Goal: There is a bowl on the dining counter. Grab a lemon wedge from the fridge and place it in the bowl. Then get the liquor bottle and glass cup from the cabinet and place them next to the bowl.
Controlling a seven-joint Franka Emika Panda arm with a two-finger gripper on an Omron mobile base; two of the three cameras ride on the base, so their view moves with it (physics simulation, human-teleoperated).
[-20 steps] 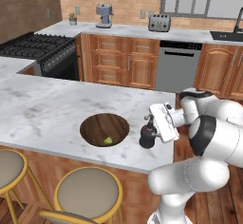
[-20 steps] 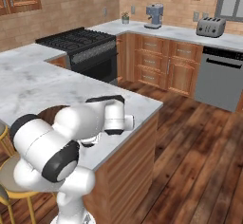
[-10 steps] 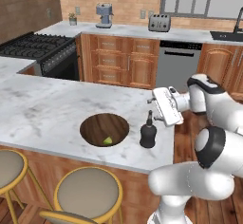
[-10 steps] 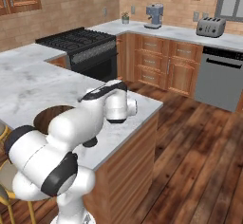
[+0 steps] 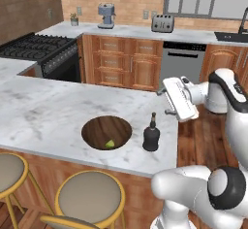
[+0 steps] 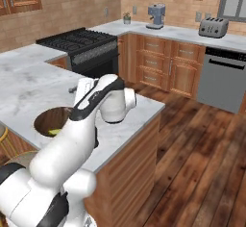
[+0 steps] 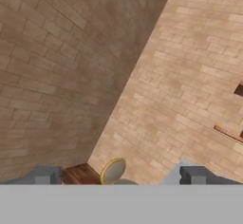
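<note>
My own arm hides the bottle (image 5: 151,137) from the right; only part of the bowl (image 5: 106,132) shows there. From the left, the bowl with the lemon wedge (image 5: 110,144) sits near the dining counter's (image 5: 43,111) front edge, the bottle just beside it toward the right corner. My claw (image 5: 163,100) stands spread and empty, lifted clear since a second ago.

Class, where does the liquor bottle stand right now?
In the left base view, the liquor bottle stands upright on the dining counter, just right of the bowl.
</note>
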